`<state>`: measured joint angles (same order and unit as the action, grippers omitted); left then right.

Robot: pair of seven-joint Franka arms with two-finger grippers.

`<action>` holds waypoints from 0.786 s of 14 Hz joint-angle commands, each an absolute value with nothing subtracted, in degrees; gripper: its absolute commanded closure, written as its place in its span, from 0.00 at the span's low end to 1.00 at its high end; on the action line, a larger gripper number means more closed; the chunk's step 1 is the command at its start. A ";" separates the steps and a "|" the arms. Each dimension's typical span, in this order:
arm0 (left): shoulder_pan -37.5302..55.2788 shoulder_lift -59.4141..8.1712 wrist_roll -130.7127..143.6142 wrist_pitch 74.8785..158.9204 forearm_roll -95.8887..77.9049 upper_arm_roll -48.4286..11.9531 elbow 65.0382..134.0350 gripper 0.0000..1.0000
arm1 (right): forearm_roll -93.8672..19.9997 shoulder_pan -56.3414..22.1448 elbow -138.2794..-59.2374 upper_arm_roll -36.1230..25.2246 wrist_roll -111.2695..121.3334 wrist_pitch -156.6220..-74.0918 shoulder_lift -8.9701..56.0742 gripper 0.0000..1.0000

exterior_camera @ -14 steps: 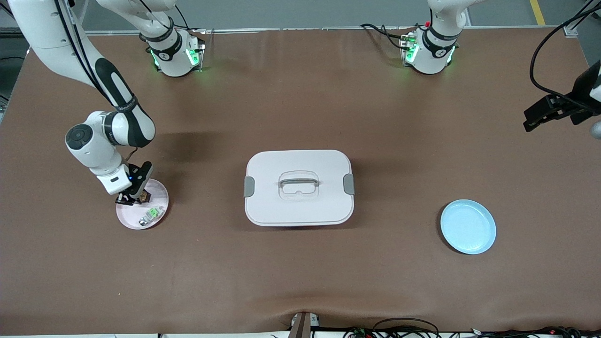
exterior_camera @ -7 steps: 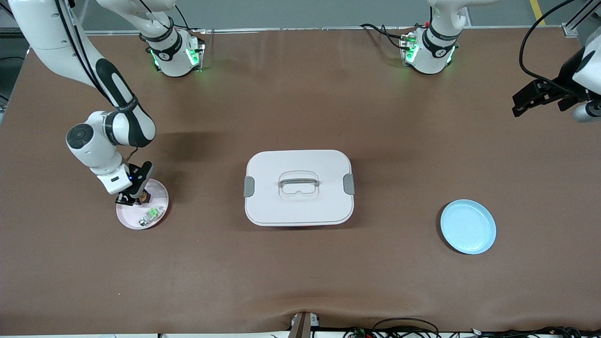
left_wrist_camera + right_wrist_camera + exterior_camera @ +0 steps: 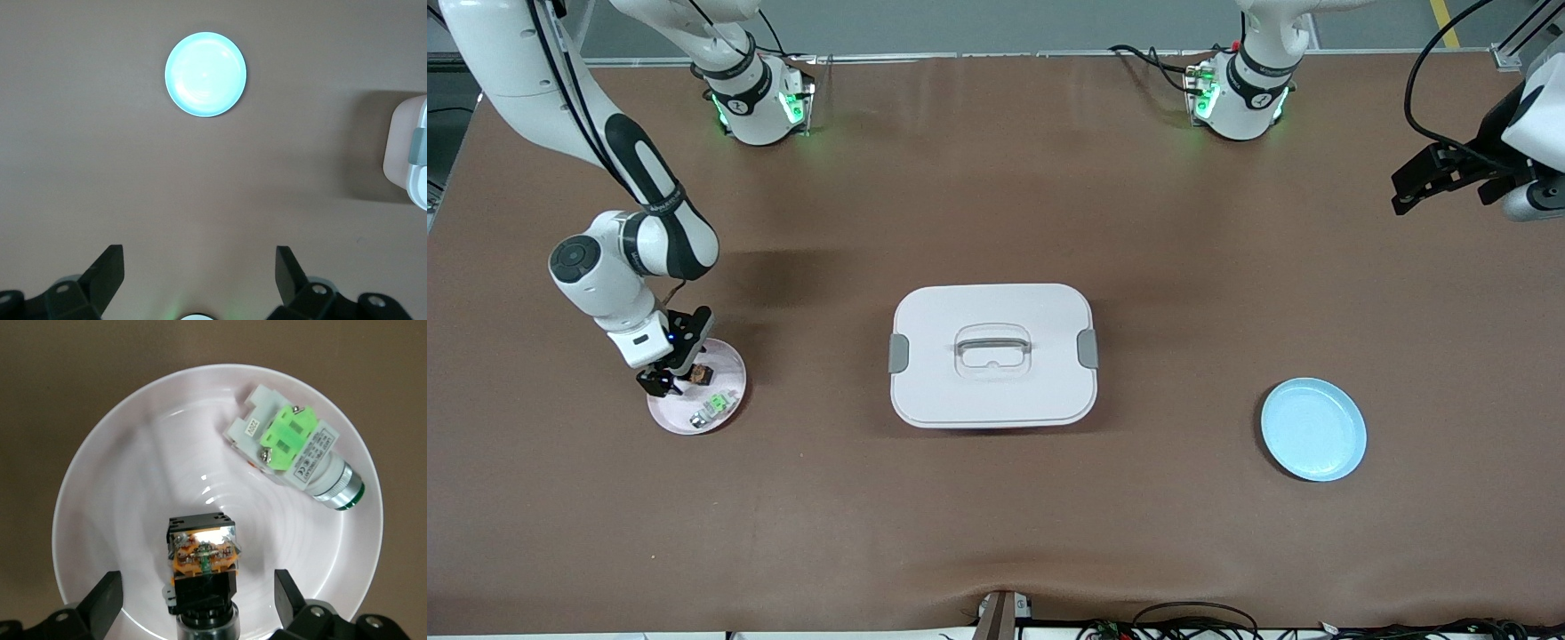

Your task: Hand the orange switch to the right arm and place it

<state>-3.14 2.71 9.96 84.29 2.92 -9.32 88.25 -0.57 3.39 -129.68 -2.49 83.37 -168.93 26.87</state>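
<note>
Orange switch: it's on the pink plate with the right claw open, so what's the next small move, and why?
Probably lift the right claw straight up. Its fingers stand open on either side of the orange switch, which rests on the pink plate beside the green switch, so placing looks done.

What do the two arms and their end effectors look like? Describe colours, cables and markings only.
Both arms have glossy white shells with black bands at the joints and black cables along them; green lights glow at their bases. The right end effector has black fingers under a white wrist block with a small blue light. The left end effector is black too, trailing a looping black cable.
</note>
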 commanded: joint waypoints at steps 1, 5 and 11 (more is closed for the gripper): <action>-2.99 3.78 7.04 85.52 2.02 -8.96 89.56 0.00 | -0.35 4.57 -129.81 -1.32 80.87 -168.06 26.11 0.00; -2.99 3.87 5.71 85.43 1.93 -9.14 89.47 0.00 | -0.35 4.22 -129.46 -0.79 74.63 -160.77 23.21 0.00; -3.34 4.39 2.46 84.55 -1.41 -8.96 89.47 0.00 | -0.35 3.69 -128.32 0.26 64.28 -150.04 18.12 0.00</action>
